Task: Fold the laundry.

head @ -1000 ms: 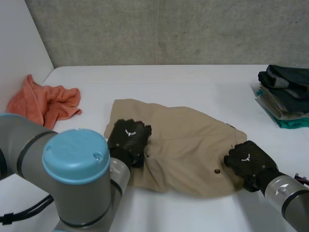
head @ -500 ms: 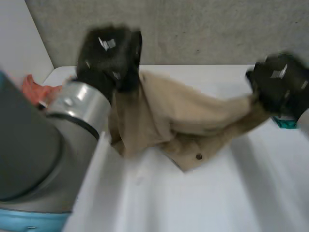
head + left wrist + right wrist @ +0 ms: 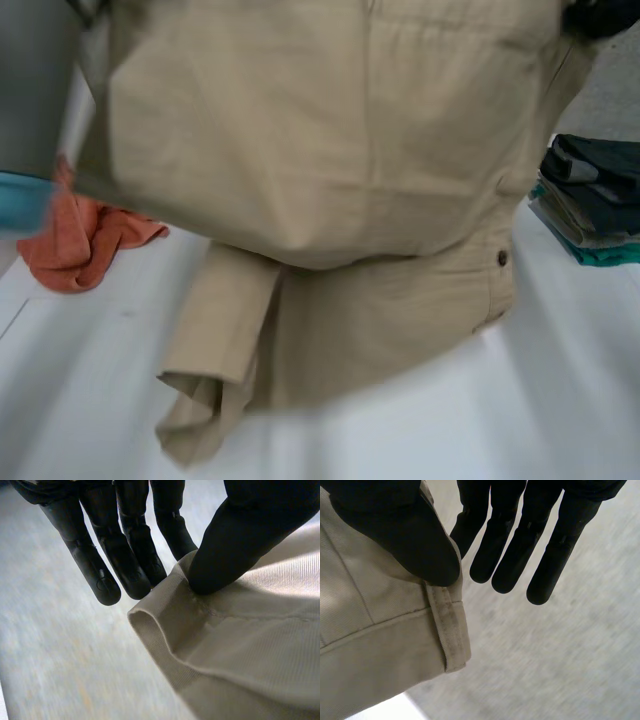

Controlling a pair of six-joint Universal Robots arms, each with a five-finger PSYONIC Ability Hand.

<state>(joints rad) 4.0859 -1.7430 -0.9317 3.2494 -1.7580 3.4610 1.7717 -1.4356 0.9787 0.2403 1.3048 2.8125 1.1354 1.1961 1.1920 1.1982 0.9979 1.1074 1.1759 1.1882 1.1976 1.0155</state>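
Up off the table [image 3: 560, 400] is where the beige garment [image 3: 320, 150] is hanging now; a second ago it was lying flat under both my hands. At the left, the orange towel [image 3: 80, 235] is lying crumpled near the table's edge. My left hand [image 3: 125, 535] is pinching one upper corner of the garment, thumb pressing the hem against straight fingers. The cloth is hanging spread between my hands, its lower part doubling over and trailing close to the table; whether it is touching, I cannot tell. My right hand [image 3: 520, 540] is pinching the other upper corner at a belt loop, thumb clamping it likewise. Further right, a stack of folded clothes [image 3: 590, 210] is sitting finished. I am judging this piece barely begun: no neat fold is made yet, and the towel is waiting after it.
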